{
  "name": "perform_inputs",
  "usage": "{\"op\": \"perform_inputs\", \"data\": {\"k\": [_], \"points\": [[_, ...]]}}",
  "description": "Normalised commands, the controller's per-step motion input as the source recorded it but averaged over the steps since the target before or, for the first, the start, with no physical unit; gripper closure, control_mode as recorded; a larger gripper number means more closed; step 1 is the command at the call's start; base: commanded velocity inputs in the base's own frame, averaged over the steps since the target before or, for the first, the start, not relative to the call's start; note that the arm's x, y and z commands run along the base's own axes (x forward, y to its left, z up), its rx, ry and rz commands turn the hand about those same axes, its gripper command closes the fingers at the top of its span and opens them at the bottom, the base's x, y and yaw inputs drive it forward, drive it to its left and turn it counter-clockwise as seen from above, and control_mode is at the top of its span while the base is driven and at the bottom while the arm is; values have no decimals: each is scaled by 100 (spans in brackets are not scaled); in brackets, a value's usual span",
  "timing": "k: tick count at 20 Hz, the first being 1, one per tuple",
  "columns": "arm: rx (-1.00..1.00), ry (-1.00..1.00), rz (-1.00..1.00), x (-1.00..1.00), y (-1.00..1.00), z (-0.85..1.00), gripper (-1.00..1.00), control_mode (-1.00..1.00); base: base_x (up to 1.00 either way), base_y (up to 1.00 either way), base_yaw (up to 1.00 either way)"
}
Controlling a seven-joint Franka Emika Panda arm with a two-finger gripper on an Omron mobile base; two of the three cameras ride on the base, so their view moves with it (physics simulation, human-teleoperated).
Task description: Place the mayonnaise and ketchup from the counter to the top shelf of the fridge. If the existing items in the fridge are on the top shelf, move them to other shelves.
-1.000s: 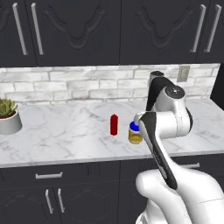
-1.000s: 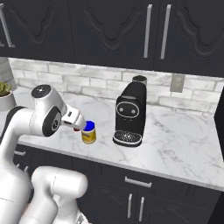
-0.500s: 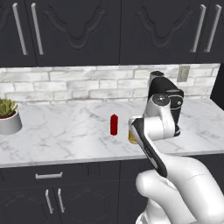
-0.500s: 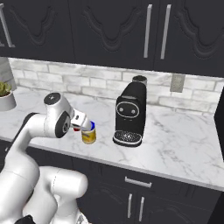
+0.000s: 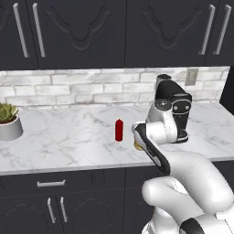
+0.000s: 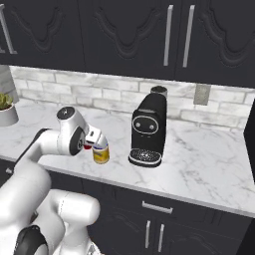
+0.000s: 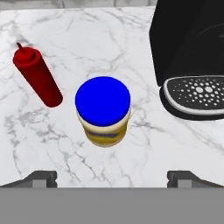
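Hand view looks down on the mayonnaise (image 7: 103,110), upright on the counter (image 7: 131,48) between ketchup (image 7: 36,77) and coffee machine (image 7: 192,52). Gripper (image 7: 112,178) spread wide, empty. Jar looks rigid, smooth, probably light; grasp its sides below the cap.

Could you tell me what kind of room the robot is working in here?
A kitchen, by the look of it: a marbled counter under dark wall cabinets, with a coffee machine, ketchup and mayonnaise standing on it.
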Motion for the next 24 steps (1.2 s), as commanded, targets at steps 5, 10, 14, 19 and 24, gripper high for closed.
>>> {"op": "perform_inputs", "data": {"k": [5, 10, 14, 19, 24], "points": [[0, 0, 0, 18, 0, -31, -100, -100, 0, 0, 0], [0, -3, 0, 12, 0, -20, -100, -100, 0, 0, 0], [0, -6, 0, 14, 0, -17, -100, -100, 0, 0, 0], [0, -8, 0, 18, 0, -14, -100, -100, 0, 0, 0], [0, -5, 0, 23, 0, -10, -100, -100, 0, 0, 0]]}}
